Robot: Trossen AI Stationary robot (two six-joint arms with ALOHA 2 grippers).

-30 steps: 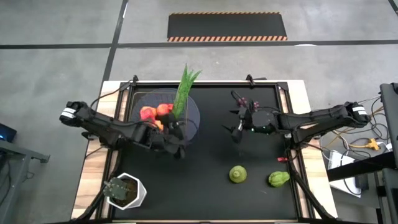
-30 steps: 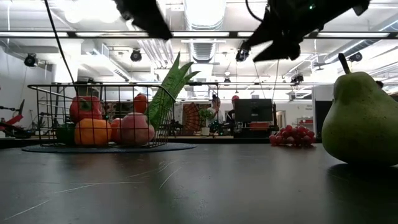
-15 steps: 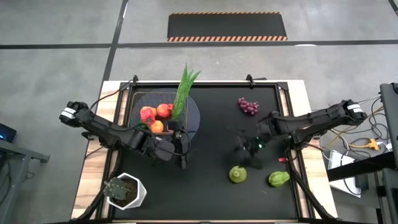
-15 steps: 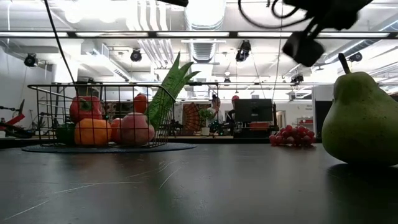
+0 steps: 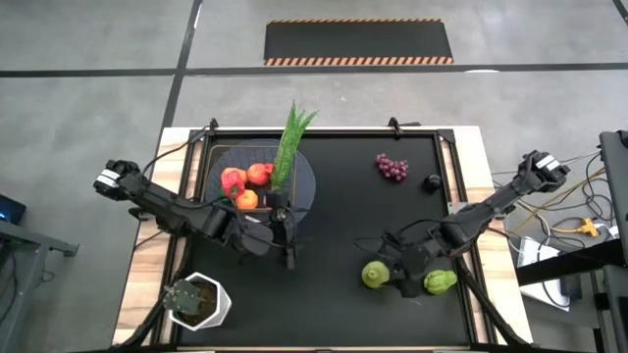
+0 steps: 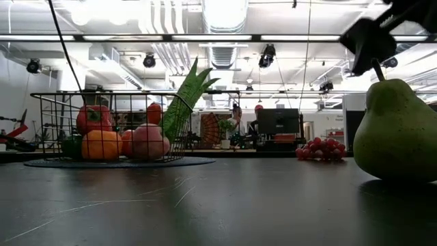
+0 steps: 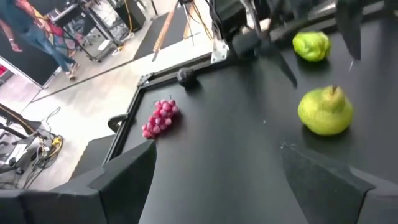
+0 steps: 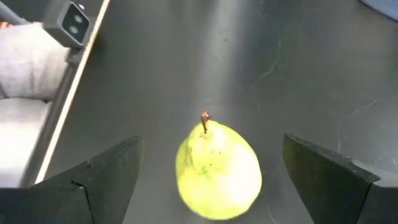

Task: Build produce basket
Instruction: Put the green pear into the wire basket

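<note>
On your far left, a white pot with a small plant sits at the near corner of the table; leave it out of this. The basket stands left of centre at the back, a dark wire grid on a round grey disc, already holding red, orange and pink pieces with a tall green leafy stalk leaning out of it. Your left gripper hangs just beside the basket's near edge, fingers spread and empty.

Moving right, the purple grapes lie alone near the back of the table, well apart from both arms. Toward the front right sits the green pear, upright with its stem up, smooth and rounded. Your right gripper hovers over it, fingers spread wide to either side and not touching it. Just beside the pear to the right is a second, lumpier green piece.

The risk, as I judge it, is the pear's shape: close off-centre or too high on the tapering neck and it may squirt out or tip and roll. The lumpy green neighbour is close enough that one finger could nudge it on the way down. Later, the leaning stalk could snag a drop into the basket.
</note>
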